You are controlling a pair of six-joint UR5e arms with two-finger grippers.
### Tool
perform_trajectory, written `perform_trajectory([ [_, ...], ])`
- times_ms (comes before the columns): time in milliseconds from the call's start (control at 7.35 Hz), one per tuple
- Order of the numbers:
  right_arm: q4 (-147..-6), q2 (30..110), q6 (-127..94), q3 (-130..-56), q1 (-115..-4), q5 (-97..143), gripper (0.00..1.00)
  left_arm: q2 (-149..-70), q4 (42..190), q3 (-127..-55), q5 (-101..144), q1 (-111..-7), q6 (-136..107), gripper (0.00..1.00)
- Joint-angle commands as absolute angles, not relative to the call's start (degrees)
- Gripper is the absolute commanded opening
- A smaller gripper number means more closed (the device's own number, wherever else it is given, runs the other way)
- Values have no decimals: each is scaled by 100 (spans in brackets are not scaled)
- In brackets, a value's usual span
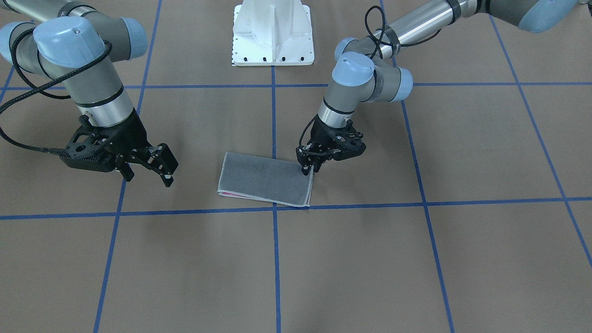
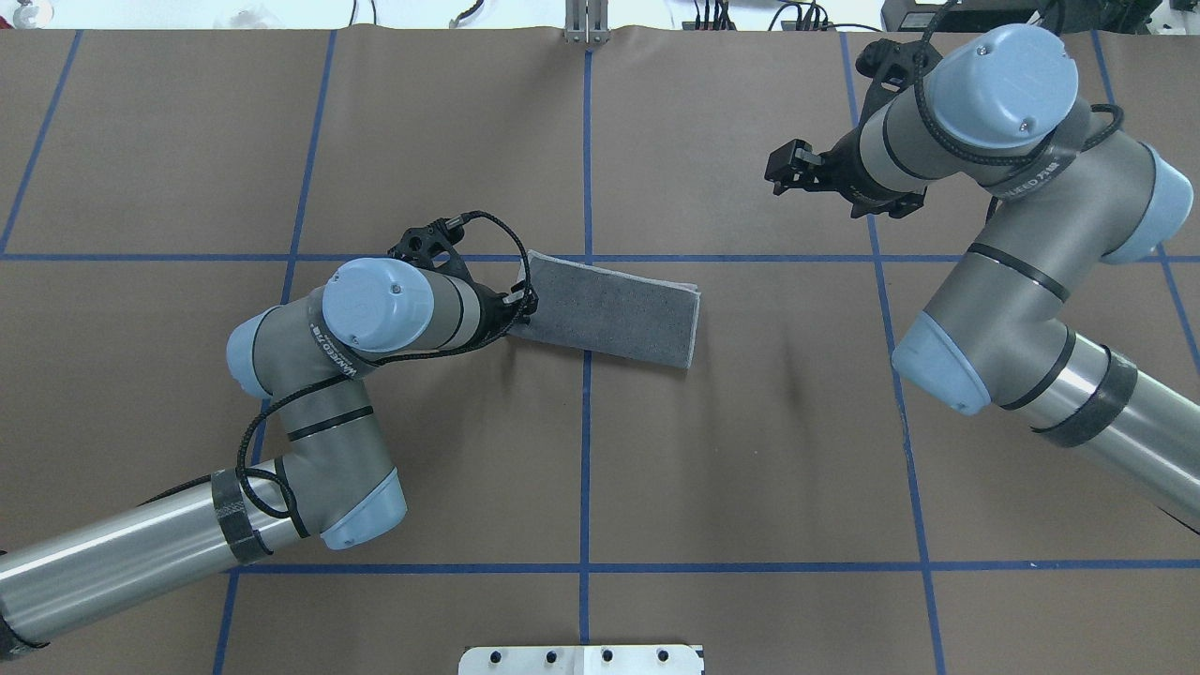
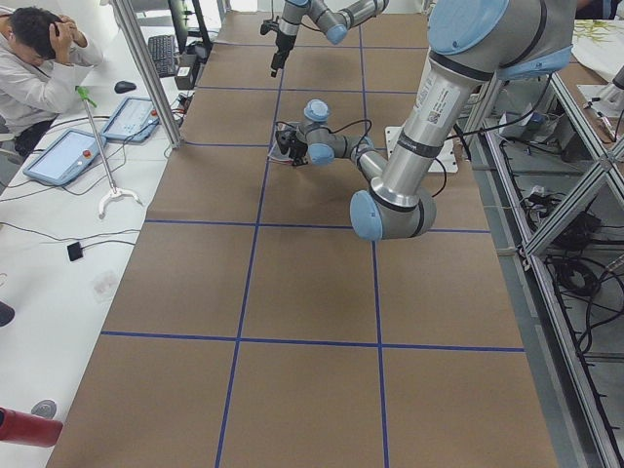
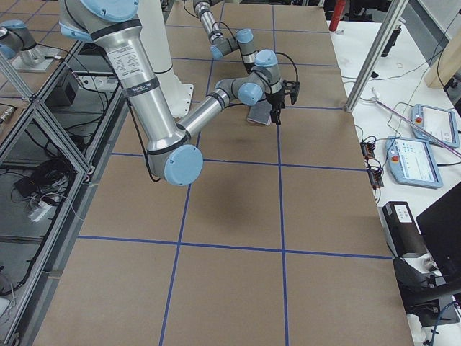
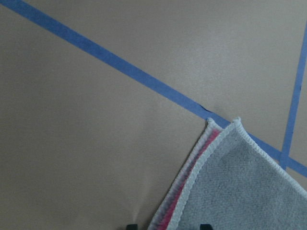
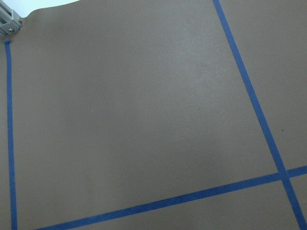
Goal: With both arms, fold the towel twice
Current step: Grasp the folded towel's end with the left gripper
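Centre of the table (image 1: 370, 268) holds the towel (image 1: 266, 179), folded into a long rectangle with its grey face up. In the overhead view its long axis runs left to right, the left end set slightly farther from the robot than the right. It straddles the middle blue tape line (image 2: 587, 141).

The left gripper (image 1: 309, 172) is down at the towel's left short end, at the corner nearer the robot. Its wrist hides the fingertips from overhead. The left wrist view shows two black tips at the bottom edge, a little apart, with the towel's stitched border (image 5: 192, 182) lying flat between them. The jaws are therefore released, astride the edge and not clenched on it.

The right gripper (image 1: 150, 180) hangs above bare table well off the towel's right end, its jaws spread wide and empty.

Pink appears only in some views. The front-facing view shows a thin pink sliver at the towel's right end, on the long edge away from the robot, and the left wrist view shows a pink strip between the two layers. The overhead view shows only grey. The right wrist view shows just brown table and tape.
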State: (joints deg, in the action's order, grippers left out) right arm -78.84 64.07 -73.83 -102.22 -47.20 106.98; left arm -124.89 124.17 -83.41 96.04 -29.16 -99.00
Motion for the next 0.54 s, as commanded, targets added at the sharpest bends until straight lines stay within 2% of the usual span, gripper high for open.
perform_trajectory([
  [0, -7884, 6416, -7383, -10222, -4720, 10696, 99, -12481, 12419, -8341, 9606, -2918, -9862, 23],
  [136, -7884, 6460, -7374, -10230, -4720, 10714, 99, -12480, 12419, -8358, 9606, -2918, -9844, 7],
  [272, -7884, 6469, -7374, -10230, -4720, 10714, 99, -12480, 12419, -8376, 9606, -2961, -9826, 0],
  [408, -7884, 6477, -7365, -10213, -4720, 10714, 99, -12446, 12419, -8393, 9624, -3032, -9809, 0],
])
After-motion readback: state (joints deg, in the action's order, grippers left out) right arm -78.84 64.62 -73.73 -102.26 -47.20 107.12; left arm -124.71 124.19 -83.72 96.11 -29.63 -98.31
